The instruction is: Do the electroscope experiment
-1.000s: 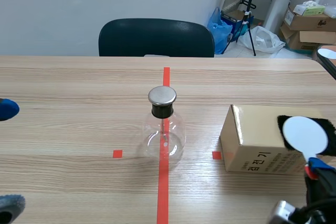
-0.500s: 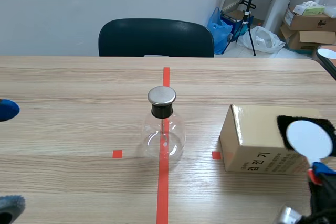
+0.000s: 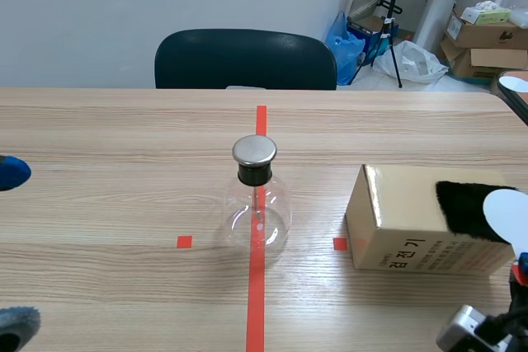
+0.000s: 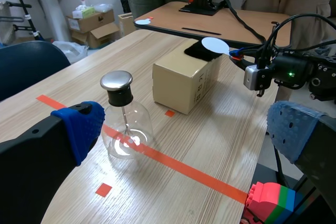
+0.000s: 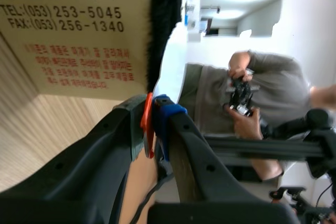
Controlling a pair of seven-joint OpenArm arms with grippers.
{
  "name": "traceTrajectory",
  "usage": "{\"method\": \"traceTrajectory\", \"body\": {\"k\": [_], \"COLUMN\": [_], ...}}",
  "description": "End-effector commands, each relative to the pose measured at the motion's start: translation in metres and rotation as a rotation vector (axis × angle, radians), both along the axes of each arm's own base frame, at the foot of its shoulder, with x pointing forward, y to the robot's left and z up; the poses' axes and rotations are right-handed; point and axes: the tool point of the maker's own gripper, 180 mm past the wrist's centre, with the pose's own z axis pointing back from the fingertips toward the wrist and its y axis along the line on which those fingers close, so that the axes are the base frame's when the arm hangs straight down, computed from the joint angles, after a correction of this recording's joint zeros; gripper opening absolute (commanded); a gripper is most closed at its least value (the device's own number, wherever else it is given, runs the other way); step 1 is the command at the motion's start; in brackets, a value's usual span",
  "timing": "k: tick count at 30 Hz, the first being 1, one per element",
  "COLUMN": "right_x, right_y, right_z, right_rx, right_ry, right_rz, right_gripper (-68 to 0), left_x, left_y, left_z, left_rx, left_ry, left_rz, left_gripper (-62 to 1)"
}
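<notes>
Change noted: over the last second the right tool (image 5: 151, 124) has drawn the white disc paddle (image 3: 507, 213) sideways along the black fur pad (image 3: 462, 199), away from the electroscope flask (image 3: 257, 204). The disc now sits at the pad's outer end, partly out of the scene view. I judge this to be a rubbing stroke (charging the disc). That puts the experiment at an early stage, with the disc not yet brought to the flask's metal cap.

Right tool: clenched on the paddle's orange-red handle, just beside the cardboard box (image 3: 404, 228) that carries the pad. Left tool (image 4: 186, 127): released, fingers wide apart, grasping nothing.

The flask stands upright ahead of the left tool and well apart from the right tool, with the box between them.

Surface: a pale wood-grain worktop (image 3: 124, 204); the flask stands on the tape line (image 3: 255, 302). Room: a dark chair (image 3: 245, 59) stands beyond the flask, a person (image 5: 247, 98) in grey stands past the right tool, and coloured blocks (image 4: 270, 203) lie near the left tool.
</notes>
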Motion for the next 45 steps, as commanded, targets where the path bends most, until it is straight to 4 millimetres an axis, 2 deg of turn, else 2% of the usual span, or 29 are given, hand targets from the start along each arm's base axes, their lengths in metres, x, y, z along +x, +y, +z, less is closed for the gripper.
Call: {"method": "traceTrajectory", "body": {"k": [1, 2, 5, 6, 7, 10, 11, 14, 15, 18, 19, 20, 23, 24, 27, 28, 29, 32, 33, 36, 37, 41, 42, 45], "right_x": [0.003, 0.004, 0.002, 0.001, 0.002, 0.003, 0.003, 0.001, 0.001, 0.002, 0.001, 0.001, 0.002, 0.002, 0.003, 0.002, 0.002, 0.0, 0.0, 0.003, 0.003, 0.001, 0.0, 0.001], "right_y": [0.018, 0.018, -0.015, -0.019, -0.013, 0.02, 0.02, -0.012, -0.012, 0.021, 0.027, 0.022, -0.013, -0.015, 0.017, 0.021, 0.018, -0.015, -0.014, 0.019, 0.022, -0.018, -0.017, 0.02], "right_z": [0.01, 0.01, 0.012, 0.011, 0.011, 0.011, 0.011, 0.011, 0.011, 0.01, 0.01, 0.011, 0.011, 0.011, 0.011, 0.011, 0.011, 0.01, 0.01, 0.01, 0.011, 0.011, 0.011, 0.009], "right_rx": [-0.036, -0.03, -0.028, -0.032, -0.037, -0.025, -0.021, -0.025, -0.028, -0.027, -0.021, -0.018, -0.029, -0.036, -0.031, -0.025, -0.019, -0.028, -0.032, -0.026, -0.021, -0.029, -0.034, -0.024], "right_ry": [-0.045, -0.049, -0.054, -0.051, -0.048, -0.052, -0.053, -0.053, -0.05, -0.046, -0.048, -0.051, -0.052, -0.049, -0.049, -0.05, -0.052, -0.048, -0.046, -0.05, -0.052, -0.052, -0.05, -0.046], "right_rz": [0.113, 0.11, -0.075, -0.096, -0.061, 0.125, 0.116, -0.059, -0.057, 0.134, 0.16, 0.129, -0.066, -0.07, 0.112, 0.133, 0.105, -0.085, -0.075, 0.114, 0.13, -0.098, -0.086, 0.116], "right_gripper": [-66.6, -66.6, -66.6, -66.6, -66.6, -66.6, -66.6, -66.6, -66.6, -66.6, -66.6, -66.6, -66.6, -66.6, -66.6, -66.6, -66.6, -66.6, -66.6, -66.6, -66.6, -66.6, -66.6, -66.6], "left_x": [0.001, 0.001, 0.001, 0.001, 0.001, 0.001, 0.001, 0.001, 0.001, 0.001, 0.001, 0.001, 0.001, 0.001, 0.001, 0.001, 0.001, 0.001, 0.001, 0.001, 0.001, 0.001, 0.001, 0.001], "left_y": [0.0, 0.0, 0.0, 0.0, 0.0, 0.0, 0.0, 0.0, 0.0, 0.0, 0.0, 0.0, 0.0, 0.0, 0.0, 0.0, 0.0, 0.0, 0.0, 0.0, 0.0, 0.0, 0.0, 0.0], "left_z": [0.006, 0.006, 0.006, 0.006, 0.006, 0.006, 0.006, 0.006, 0.005, 0.005, 0.005, 0.005, 0.005, 0.005, 0.005, 0.005, 0.005, 0.005, 0.005, 0.005, 0.005, 0.005, 0.005, 0.005], "left_rx": [-0.028, -0.028, -0.028, -0.027, -0.027, -0.028, -0.028, -0.027, -0.027, -0.026, -0.025, -0.025, -0.025, -0.025, -0.025, -0.025, -0.025, -0.025, -0.025, -0.025, -0.025, -0.025, -0.025, -0.025], "left_ry": [-0.01, -0.01, -0.01, -0.01, -0.01, -0.01, -0.01, -0.01, -0.01, -0.009, -0.009, -0.009, -0.009, -0.009, -0.009, -0.009, -0.009, -0.009, -0.009, -0.009, -0.009, -0.008, -0.008, -0.009], "left_rz": [0.007, 0.007, 0.007, 0.007, 0.007, 0.007, 0.007, 0.007, 0.007, 0.007, 0.007, 0.007, 0.007, 0.007, 0.007, 0.007, 0.007, 0.007, 0.007, 0.007, 0.007, 0.007, 0.007, 0.007], "left_gripper": [1.4, 1.4, 1.4, 1.4, 1.4, 1.4, 1.4, 1.4, 1.4, 1.4, 1.4, 1.4, 1.4, 1.4, 1.4, 1.4, 1.4, 1.4, 1.4, 1.4, 1.4, 1.4, 1.4, 1.4]}}
